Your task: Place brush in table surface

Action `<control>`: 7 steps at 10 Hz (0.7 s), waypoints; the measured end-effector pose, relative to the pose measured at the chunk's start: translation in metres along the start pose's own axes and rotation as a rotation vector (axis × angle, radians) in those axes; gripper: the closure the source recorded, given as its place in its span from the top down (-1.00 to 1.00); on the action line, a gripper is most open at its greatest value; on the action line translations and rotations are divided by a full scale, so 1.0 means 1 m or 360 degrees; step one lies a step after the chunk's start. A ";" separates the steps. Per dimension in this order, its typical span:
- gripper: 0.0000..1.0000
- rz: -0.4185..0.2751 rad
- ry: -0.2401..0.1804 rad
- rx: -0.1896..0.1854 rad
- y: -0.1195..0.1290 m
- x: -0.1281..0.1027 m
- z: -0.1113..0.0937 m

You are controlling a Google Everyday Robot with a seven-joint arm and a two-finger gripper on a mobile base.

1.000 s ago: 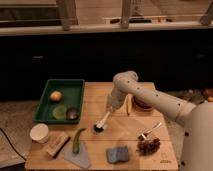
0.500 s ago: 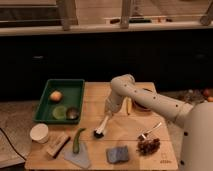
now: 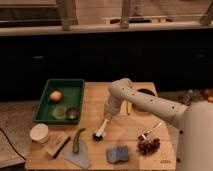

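Observation:
The brush (image 3: 101, 129) has a cream-white handle and a small dark head. It hangs tilted under my gripper (image 3: 108, 114), head down and to the left, with the head at or just above the table surface (image 3: 95, 96), a pale wooden plank top. My gripper is near the table's middle, reaching in from the right, and is shut on the top of the brush handle.
A green tray (image 3: 48, 90) at the left holds a round orange item, a green slice and a dark item. Along the front are a white cup (image 3: 39, 133), a wooden scrub brush (image 3: 57, 144), a green pepper (image 3: 77, 140), a grey cloth (image 3: 77, 156), a sponge (image 3: 117, 154), a spoon (image 3: 150, 132) and a dark cluster (image 3: 148, 146).
My gripper has come down and slightly left with the brush. The brush head has dropped closer to the tabletop.

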 end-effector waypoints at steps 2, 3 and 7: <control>-0.82 0.0043 -0.0008 0.0004 0.002 0.004 0.007; -0.65 0.0065 -0.0013 0.0007 0.003 0.006 0.009; 0.14 0.0093 -0.0026 0.0009 0.002 0.008 0.011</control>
